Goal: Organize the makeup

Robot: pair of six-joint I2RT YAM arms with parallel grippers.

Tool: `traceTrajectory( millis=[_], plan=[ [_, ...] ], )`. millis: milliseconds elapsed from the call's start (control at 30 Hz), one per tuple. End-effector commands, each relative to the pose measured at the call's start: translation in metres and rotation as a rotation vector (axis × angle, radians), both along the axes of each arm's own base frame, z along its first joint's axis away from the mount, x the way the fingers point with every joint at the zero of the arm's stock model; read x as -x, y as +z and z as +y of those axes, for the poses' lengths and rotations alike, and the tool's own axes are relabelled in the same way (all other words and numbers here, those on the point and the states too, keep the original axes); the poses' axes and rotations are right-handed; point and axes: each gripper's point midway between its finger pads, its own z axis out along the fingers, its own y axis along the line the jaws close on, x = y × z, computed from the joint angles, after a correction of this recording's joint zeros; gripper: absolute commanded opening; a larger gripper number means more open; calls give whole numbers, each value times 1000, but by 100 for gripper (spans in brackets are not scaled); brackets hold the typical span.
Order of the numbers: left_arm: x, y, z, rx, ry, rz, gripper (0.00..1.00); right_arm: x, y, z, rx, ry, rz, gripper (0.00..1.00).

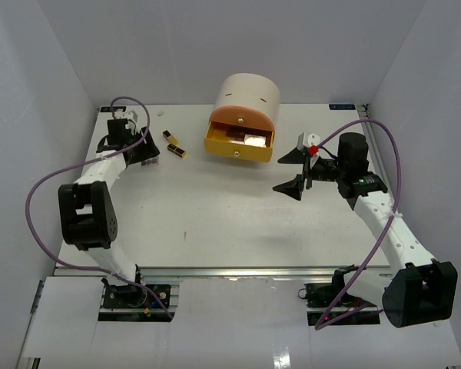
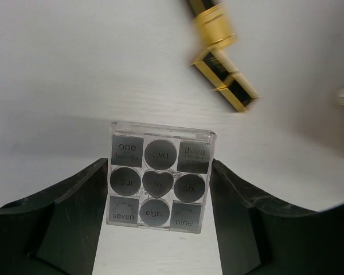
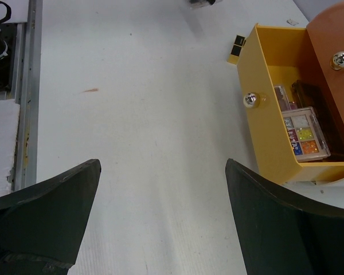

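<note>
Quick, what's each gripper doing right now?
Left gripper: fingers flank the palette at its side edges; they hold it above the table.
Right gripper: open, holding nothing.

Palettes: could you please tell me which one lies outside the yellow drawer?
The clear nine-pan palette between the left pincer's fingers, held above the table; the others sit inside the drawer.

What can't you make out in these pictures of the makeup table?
Left wrist view: lipstick tubes blurred, one cut by the top edge.
Right wrist view: drawer contents partly hidden by its front wall.
Top view: left gripper covers that palette.
</note>
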Motion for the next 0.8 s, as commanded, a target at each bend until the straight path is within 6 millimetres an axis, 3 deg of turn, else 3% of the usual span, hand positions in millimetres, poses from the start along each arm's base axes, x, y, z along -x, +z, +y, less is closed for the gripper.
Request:
traceTrajectory(
  millis=[0, 100, 333, 567, 767],
  plan=[
    [14, 140, -125, 207, -257, -325, 16, -3, -1, -2, -1, -1, -15, 96],
    [27, 162, -184, 258, -334, -367, 14, -4, -1, -2, -2, -2, -13, 96],
    [11, 171, -260, 245, -349, -439, 13, -5, -3, -4, -4, -6, -3, 96],
    [-23, 167, -273, 157, -259, -507, 15, -7, -4, -8, -7, -12, 2, 96],
    [-30, 166, -272, 127, -244, -537, 18, -8, -6, -8, -5, -12, 5, 96]
  ],
)
